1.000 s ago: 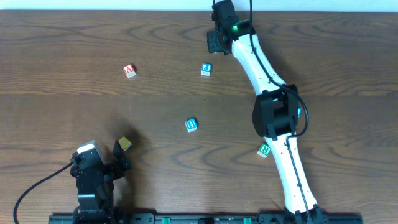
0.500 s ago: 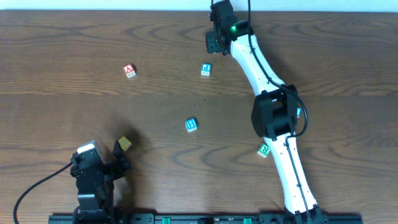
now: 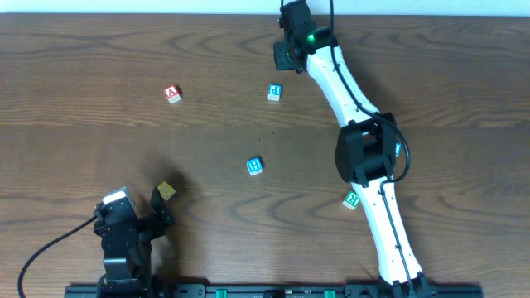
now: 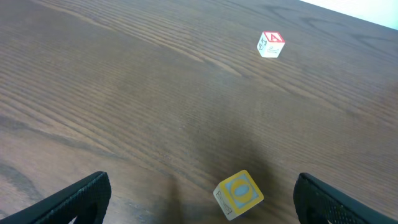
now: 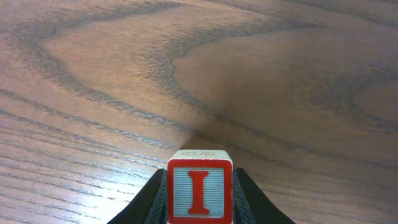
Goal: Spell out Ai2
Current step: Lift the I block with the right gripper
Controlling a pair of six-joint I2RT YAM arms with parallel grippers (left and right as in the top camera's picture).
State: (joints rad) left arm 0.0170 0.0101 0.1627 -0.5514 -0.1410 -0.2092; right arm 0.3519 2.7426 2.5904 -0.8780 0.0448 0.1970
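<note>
The right pincer (image 5: 200,198) sits at the far edge of the dark wood-grain bench (image 3: 99,149), its arm stretched well out. Its two black fingers (image 5: 155,198) press against both sides of the small light-wood cube with a red I on a pale blue face (image 5: 199,186), so it looks clamped on that cube. The letter faces the wrist camera upright, which suits setting it down readable. Whether the cube rests on the bench or is just clear of it is hard to tell from this low angle. The light-wood cube with a red A (image 3: 172,93) lies alone toward the far left, well apart from the I, so the I would need to travel to stand beside it. The cube with the 2 I cannot pick out with confidence. A sliver of blue beside the right arm's elbow (image 3: 398,150) may be it. The left pincer (image 4: 202,190) waits at the near left with its fingers wide apart and holding nothing, and a yellow-faced cube with a blue ring (image 4: 238,195) lies on the bench beyond them, probably only because it is parked there out of the way.
</note>
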